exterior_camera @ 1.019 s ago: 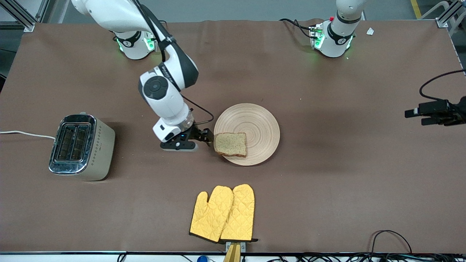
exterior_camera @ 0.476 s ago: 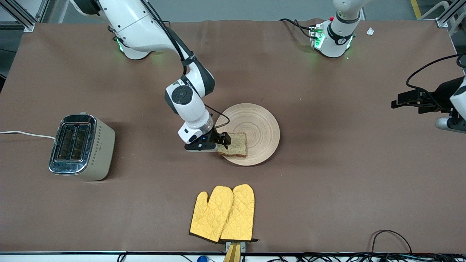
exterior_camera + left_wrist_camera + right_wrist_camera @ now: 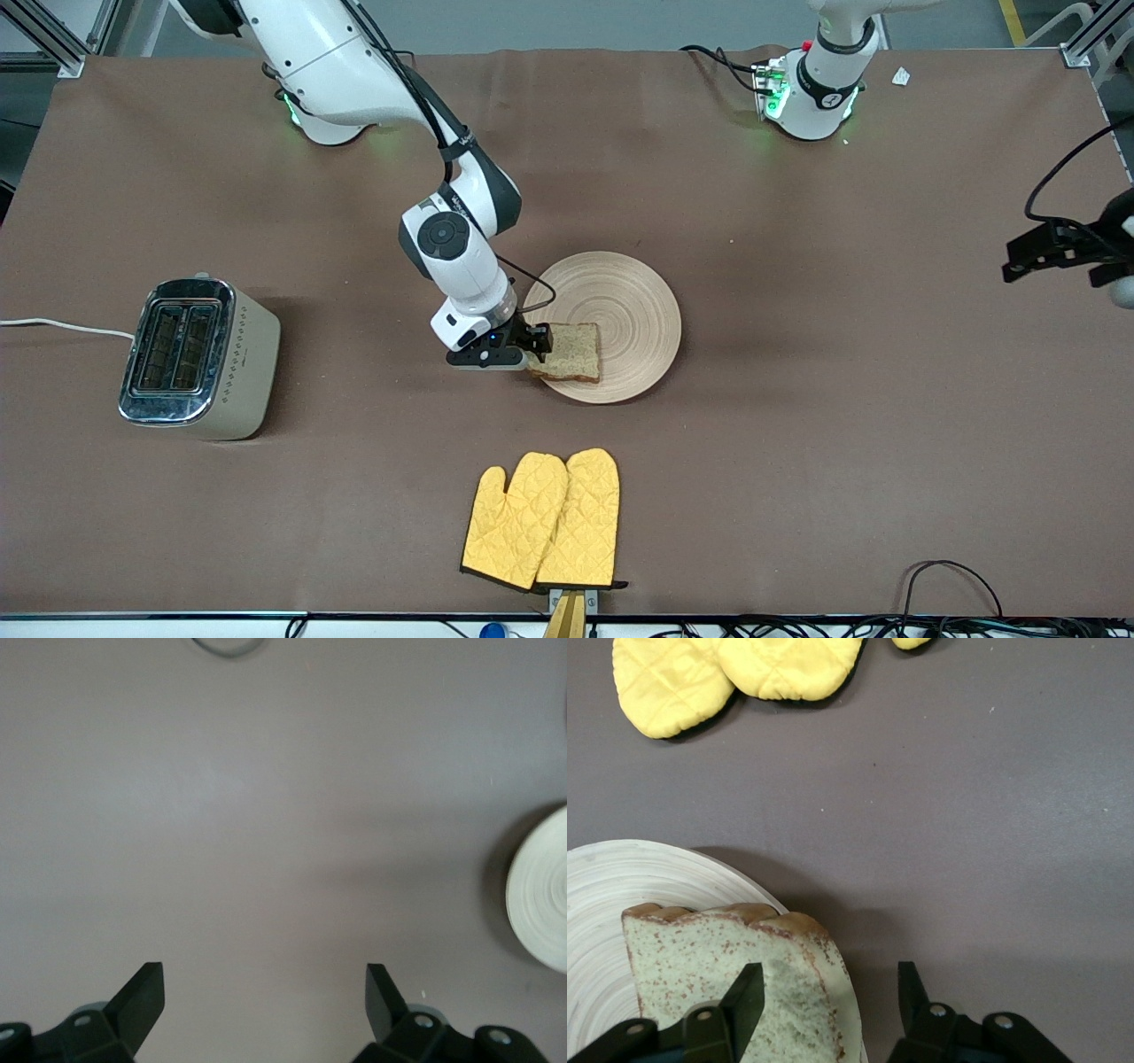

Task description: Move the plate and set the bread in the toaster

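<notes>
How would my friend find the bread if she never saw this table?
Start at the big round wooden plate in the middle of the brown table. The bread lies on the plate's edge nearest the toaster, with the right gripper at its side, fingers open around its edge. It is the only square, speckled brown thing; the yellow oven mitts lie nearer the front camera.

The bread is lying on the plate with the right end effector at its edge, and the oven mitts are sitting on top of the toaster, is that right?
Not quite. The mitts lie on the table, nearer the front camera than the plate, apart from the toaster; the front view shows this. The bread does lie on the plate with the right end effector at its edge.
</notes>
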### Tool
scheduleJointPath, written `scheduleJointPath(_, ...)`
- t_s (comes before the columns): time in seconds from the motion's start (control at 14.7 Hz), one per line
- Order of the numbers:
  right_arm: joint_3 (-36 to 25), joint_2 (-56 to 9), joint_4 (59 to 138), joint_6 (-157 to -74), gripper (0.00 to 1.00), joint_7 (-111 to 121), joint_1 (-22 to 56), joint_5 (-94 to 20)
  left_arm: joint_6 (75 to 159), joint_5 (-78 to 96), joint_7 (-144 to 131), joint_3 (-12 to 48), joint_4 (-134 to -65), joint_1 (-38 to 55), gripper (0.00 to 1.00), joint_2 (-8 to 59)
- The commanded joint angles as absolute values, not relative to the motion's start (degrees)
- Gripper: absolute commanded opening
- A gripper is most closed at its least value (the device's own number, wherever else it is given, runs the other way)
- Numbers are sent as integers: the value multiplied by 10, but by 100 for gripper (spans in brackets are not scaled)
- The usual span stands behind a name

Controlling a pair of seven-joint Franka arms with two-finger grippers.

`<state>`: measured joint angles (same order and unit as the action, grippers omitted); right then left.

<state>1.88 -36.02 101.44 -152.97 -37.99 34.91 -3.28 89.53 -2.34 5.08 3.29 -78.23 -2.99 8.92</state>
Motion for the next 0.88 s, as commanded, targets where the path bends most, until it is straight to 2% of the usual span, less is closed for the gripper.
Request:
scheduleJointPath(0.0, 21, -336, 1028, -1489, 65, -395, 346, -28, 916, -35, 54, 20, -801, -17, 100, 52)
scheduleJointPath(0.2, 21, -331, 1027, -1479, 57, -396, 346, -29, 910, -35, 54, 16, -821, -2, 100, 27)
scheduleJointPath(0.61, 21, -326, 1023, -1460, 53, -400, 347, -31, 844, -17, 51, 24, -817, -1, 100, 25)
scheduleJointPath(0.82, 21, -326, 1018, -1460, 46, -417, 353, -33, 852, -16, 45, 31, -820, -4, 100, 17)
